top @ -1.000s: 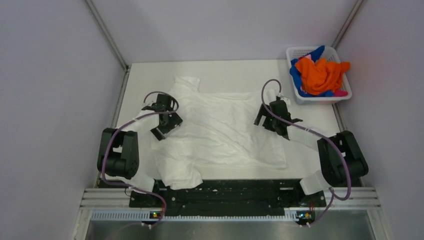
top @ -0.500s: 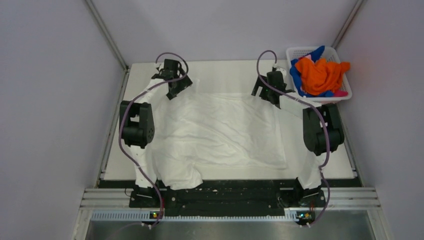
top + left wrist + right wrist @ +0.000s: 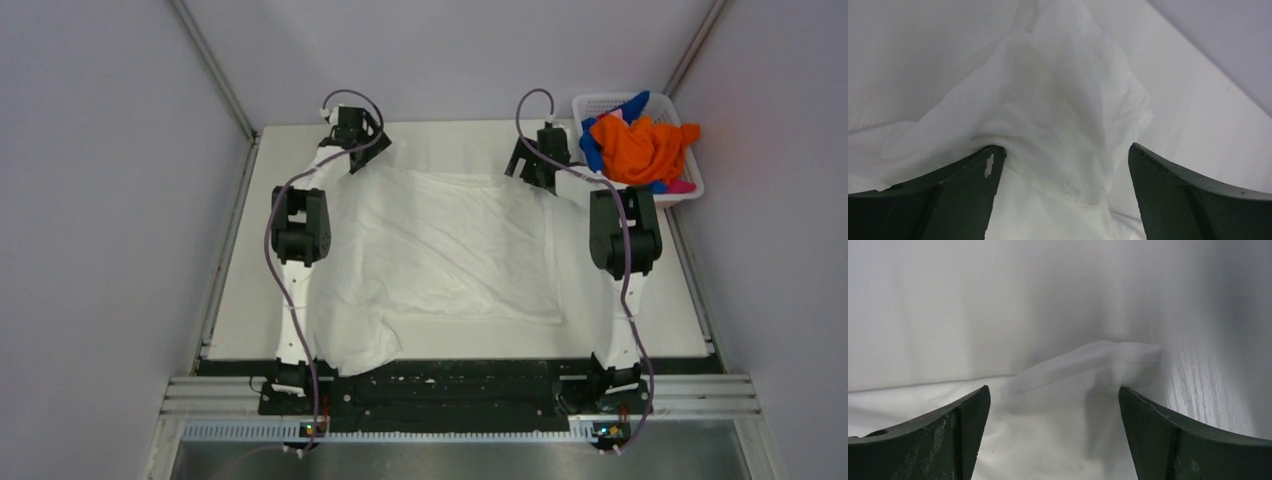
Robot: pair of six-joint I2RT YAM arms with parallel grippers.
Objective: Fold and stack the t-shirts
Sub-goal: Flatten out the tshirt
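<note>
A large white t-shirt [image 3: 440, 250] lies spread on the table, no print showing. My left gripper [image 3: 352, 150] is at its far left corner, over a bunched sleeve [image 3: 1068, 100]; the jaws stand wide open with cloth between them [image 3: 1065, 155]. My right gripper [image 3: 540, 165] is at the far right corner of the shirt; its jaws are wide open over the cloth's corner [image 3: 1108, 352], midway point [image 3: 1054, 395]. Orange [image 3: 640, 145], blue [image 3: 592, 150] and pink [image 3: 682, 186] shirts lie heaped in the basket.
A white lattice basket [image 3: 590, 105] stands at the table's far right corner, just right of my right gripper. The table's back edge and grey walls are close behind both grippers. Bare table [image 3: 620, 300] lies right of the shirt.
Both arms have stretched from the shirt's middle sides out to its far corners. The shirt's far edge now lies flatter and its left sleeve still sticks out.
</note>
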